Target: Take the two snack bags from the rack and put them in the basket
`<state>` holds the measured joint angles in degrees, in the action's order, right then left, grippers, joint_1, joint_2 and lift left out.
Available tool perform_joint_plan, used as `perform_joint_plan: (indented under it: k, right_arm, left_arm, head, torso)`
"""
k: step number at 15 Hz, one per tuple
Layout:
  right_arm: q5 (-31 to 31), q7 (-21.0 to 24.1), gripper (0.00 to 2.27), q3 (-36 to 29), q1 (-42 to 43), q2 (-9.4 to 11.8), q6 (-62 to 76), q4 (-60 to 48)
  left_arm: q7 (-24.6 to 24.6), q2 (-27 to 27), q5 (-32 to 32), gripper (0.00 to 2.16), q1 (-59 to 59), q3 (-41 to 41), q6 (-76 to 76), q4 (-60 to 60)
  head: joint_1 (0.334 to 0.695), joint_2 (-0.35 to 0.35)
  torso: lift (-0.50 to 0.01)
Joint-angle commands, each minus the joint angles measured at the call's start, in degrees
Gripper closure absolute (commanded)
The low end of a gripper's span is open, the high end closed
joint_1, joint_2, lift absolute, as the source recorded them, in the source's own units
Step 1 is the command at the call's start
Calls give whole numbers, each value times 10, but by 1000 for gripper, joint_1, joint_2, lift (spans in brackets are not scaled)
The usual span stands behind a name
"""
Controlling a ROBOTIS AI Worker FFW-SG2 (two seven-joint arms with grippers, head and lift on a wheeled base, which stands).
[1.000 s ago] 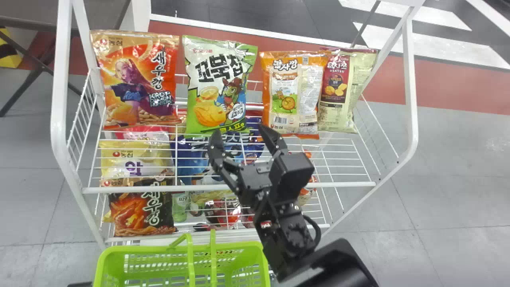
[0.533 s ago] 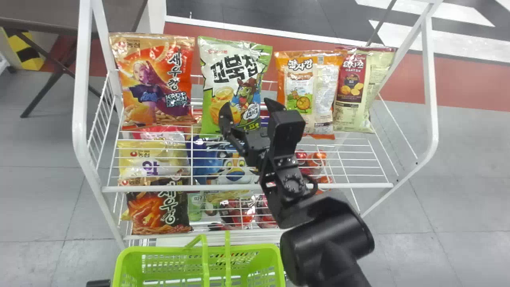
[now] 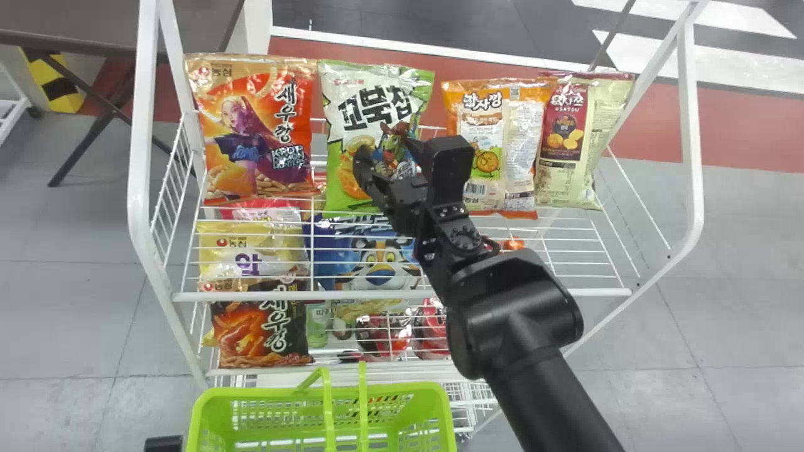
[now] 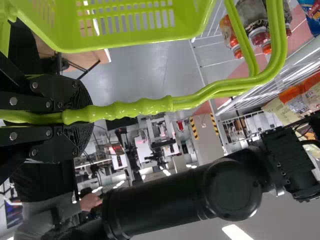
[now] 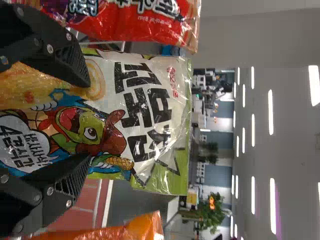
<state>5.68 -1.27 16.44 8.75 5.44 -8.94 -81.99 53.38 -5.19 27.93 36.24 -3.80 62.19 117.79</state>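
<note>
In the head view my right gripper is open at the lower half of the green-and-white snack bag, which stands on the white rack. The right wrist view has the same bag spanning the space between the spread fingers of my right gripper; whether they touch it I cannot tell. The green basket is below the rack's front, at the head view's bottom edge. My left gripper is shut on the basket handle.
An orange-red bag stands left of the green one, an orange-and-white bag and a cream-and-maroon bag to its right. Several packs, among them a yellow one, lie lower down. White side frames flank the shelf.
My right gripper has moved forward from the shelf's front part onto the front of the green-and-white bag. The rack and basket now appear farther right in the head view.
</note>
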Motion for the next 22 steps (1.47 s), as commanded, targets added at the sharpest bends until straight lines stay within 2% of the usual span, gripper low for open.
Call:
perform_joint_plan:
  k: [1, 4, 6, 10, 13, 17, 22]
  right_arm:
    - [0, -6, 2061, 1, 8, -2, -53, 0]
    - [-4, 2, 2142, -7, -26, -1, -60, -54]
    - [-2, 29, 2142, -13, -47, 6, -60, -95]
    - [7, 56, 2142, -33, -61, 19, -51, -125]
    - [36, 56, 2138, -48, -71, 39, -53, -154]
    - [113, 53, 2138, -82, -157, 67, -112, -301]
    - [146, 55, 2138, -122, -260, 90, -306, -477]
  left_arm:
    - [-1, 0, 3, 2142, -8, 0, 0, -4]
    - [-6, 1, 4, 2142, -18, -3, 0, -9]
    - [-10, 1, 2, 2142, -23, -8, 2, -9]
    - [-13, 0, -1, 2142, -26, -13, 5, -10]
    - [-12, 0, -1, 2142, -22, -10, 11, -7]
    - [-13, 0, -1, 2142, -26, -10, 11, -8]
    - [-15, 1, -1, 2142, -31, -13, 11, -8]
  head:
    - [695, -178]
    - [695, -169]
    - [695, -173]
    - [695, -223]
    - [695, -259]
    - [695, -284]
    - [695, -327]
  torso:
    - [-11]
    - [-11]
    - [-11]
    - [-11]
    - [-11]
    - [-11]
    - [-11]
